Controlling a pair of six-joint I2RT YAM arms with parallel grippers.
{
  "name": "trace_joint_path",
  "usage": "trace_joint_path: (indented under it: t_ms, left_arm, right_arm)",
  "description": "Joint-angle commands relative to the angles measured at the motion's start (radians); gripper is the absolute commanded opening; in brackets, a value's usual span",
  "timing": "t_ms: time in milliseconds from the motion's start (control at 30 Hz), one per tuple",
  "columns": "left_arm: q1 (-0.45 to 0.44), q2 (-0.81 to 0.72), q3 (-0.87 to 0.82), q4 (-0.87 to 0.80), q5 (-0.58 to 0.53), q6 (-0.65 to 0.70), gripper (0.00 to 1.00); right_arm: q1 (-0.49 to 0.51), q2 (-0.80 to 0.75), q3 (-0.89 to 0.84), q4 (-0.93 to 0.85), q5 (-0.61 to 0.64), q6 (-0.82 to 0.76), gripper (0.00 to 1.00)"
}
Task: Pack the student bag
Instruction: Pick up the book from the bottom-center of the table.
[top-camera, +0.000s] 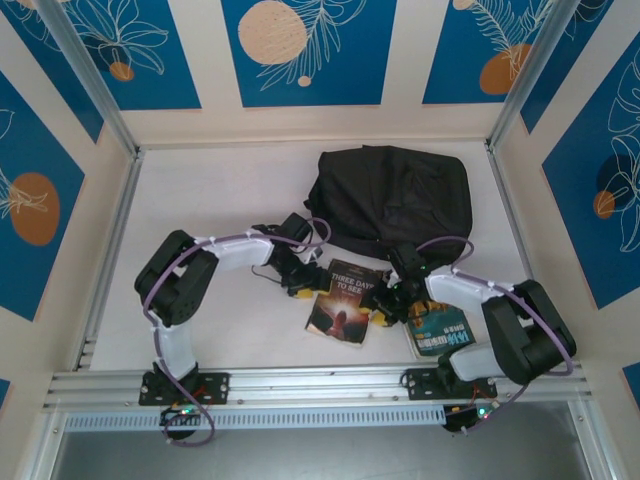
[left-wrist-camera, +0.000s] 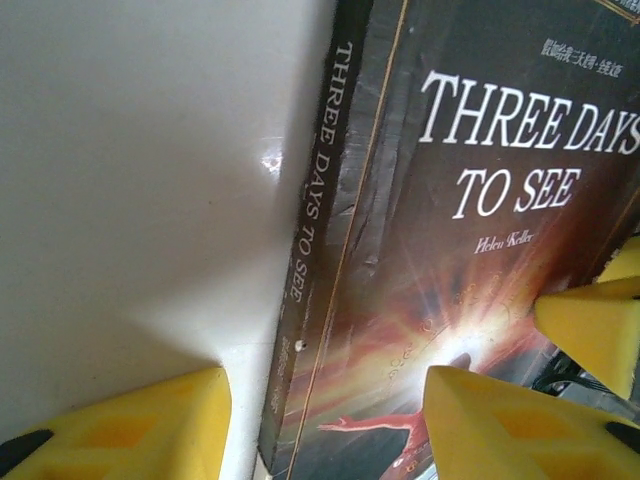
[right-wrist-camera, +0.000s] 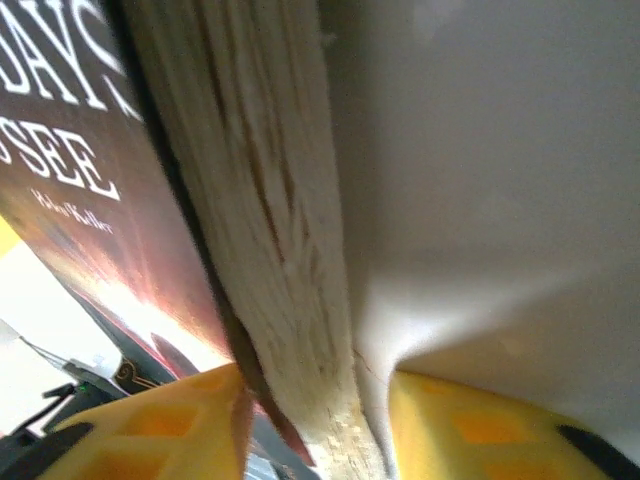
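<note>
The student bag (top-camera: 395, 195), a large black soft backpack, lies slumped on the white table (top-camera: 220, 200) toward the far edge, right of centre, well apart from the near rail. In front of it, near the middle of the table, lies a dark paperback titled "Three Days to See" (top-camera: 343, 300), cover up. The left gripper (top-camera: 297, 283) sits at the book's left, spine side. In the left wrist view its two yellow fingers (left-wrist-camera: 130, 430) stand released, one over bare table just beside the spine and the other above the front cover, with the spine between them and a clear gap on the table side. The right gripper (top-camera: 388, 305) sits at the book's opposite side. In the right wrist view its yellow fingers (right-wrist-camera: 150, 430) are parted on either side of the cream page edge, one on the cover side and one on the table side. They are not yet pressing on the book. A second book with a teal and yellow cover (top-camera: 440, 330) lies toward the near right corner of the table, just beside the paperback and partly covered by the right arm (top-camera: 470, 295). Neither gripper touches the bag.
</note>
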Motion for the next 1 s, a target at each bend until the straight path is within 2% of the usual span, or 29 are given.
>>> trace_joint_path:
  t_ms: [0,267,400,500,600,700,800,967]
  left_arm:
    - [-0.031,0.053,0.039,0.006,0.081,0.007,0.52]
    - [-0.035,0.071,0.069,-0.03,0.096,0.048,0.51]
    - [-0.033,0.065,0.077,-0.043,0.097,0.059,0.5]
    - [-0.034,0.065,0.084,-0.058,0.088,0.061,0.5]
    - [-0.032,0.055,0.085,-0.077,0.068,0.066,0.49]
    - [-0.014,0.01,0.07,-0.104,0.021,0.067,0.49]
    - [0.03,-0.072,0.015,-0.105,0.014,0.031,0.51]
    - [0.116,-0.25,-0.072,-0.104,-0.012,-0.072,0.59]
  right_arm:
    - [0.005,0.073,0.04,0.208,-0.02,-0.01,0.33]
    - [0.01,-0.045,0.076,0.174,-0.059,0.002,0.34]
    - [0.011,0.006,0.069,0.23,-0.141,0.019,0.38]
    - [0.018,0.062,0.072,0.259,-0.188,0.028,0.38]
    - [0.022,0.047,0.081,0.209,-0.139,0.015,0.27]
    - [0.014,-0.032,0.09,0.133,-0.05,0.017,0.17]
    - [0.001,-0.111,0.082,0.129,-0.034,0.082,0.02]
    - [-0.019,-0.159,0.09,0.255,-0.106,0.264,0.0]
